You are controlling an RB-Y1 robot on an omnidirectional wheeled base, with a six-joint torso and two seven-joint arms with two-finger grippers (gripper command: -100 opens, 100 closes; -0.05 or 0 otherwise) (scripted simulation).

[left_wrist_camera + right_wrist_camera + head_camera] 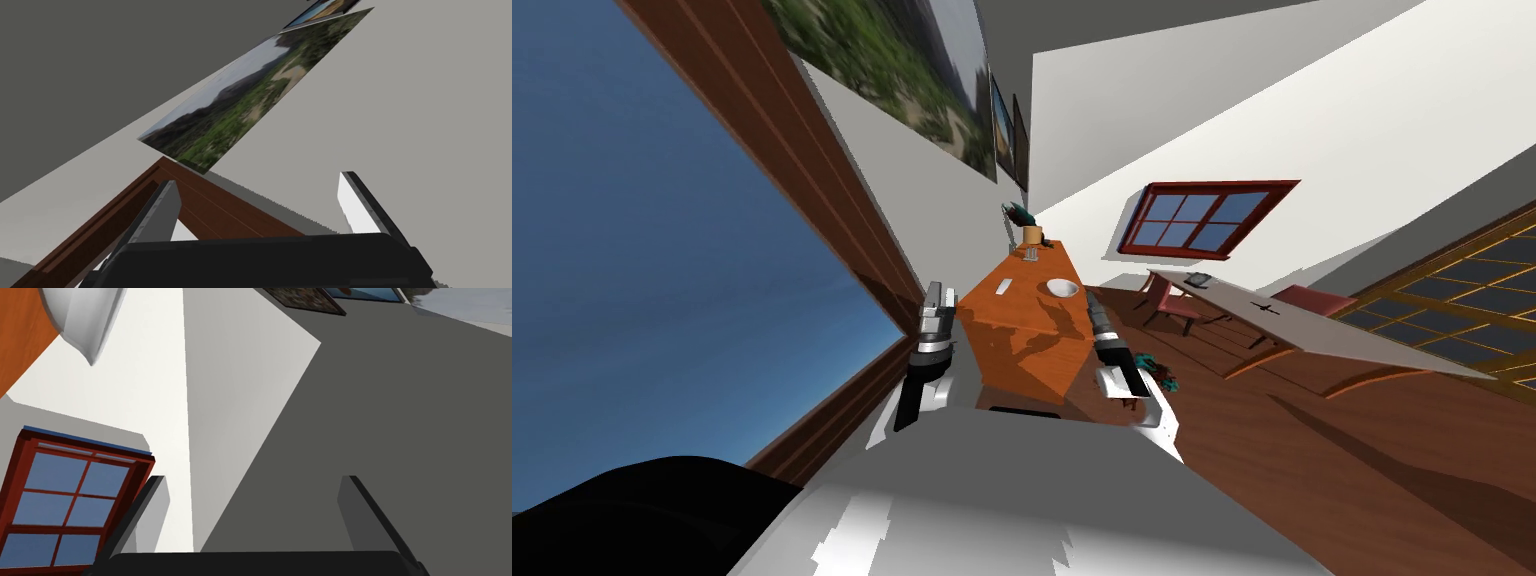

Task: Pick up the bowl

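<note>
Head view puts the bowl (1061, 288) on the orange-brown counter (1022, 350), upright with its mouth up, on the near half and close to the counter's right edge. Nothing touches it, so the pick-up has not yet begun in earnest.

The right hand (1093, 298) is raised at the counter's right edge, on the near side of the bowl and apart from it. In the right wrist view its two fingers stand wide apart with nothing between them, and the bowl sits off to one side of their line, not ahead of them. The left hand (934, 298) is up by the counter's left edge, fingers likewise spread and empty.

What is left, as I judge it, is nearly everything: turn the right hand toward the bowl, bring it over or around the rim, close, and lift.

The bowl is plain white, round and shallow, with a pale inside and a thin rim. From the right wrist view its outer wall curves smoothly down to a narrow base. It looks empty. A flat pale thing (1004, 288) lies to its left, well apart, and a potted plant (1031, 234) stands at the counter's far end
</note>
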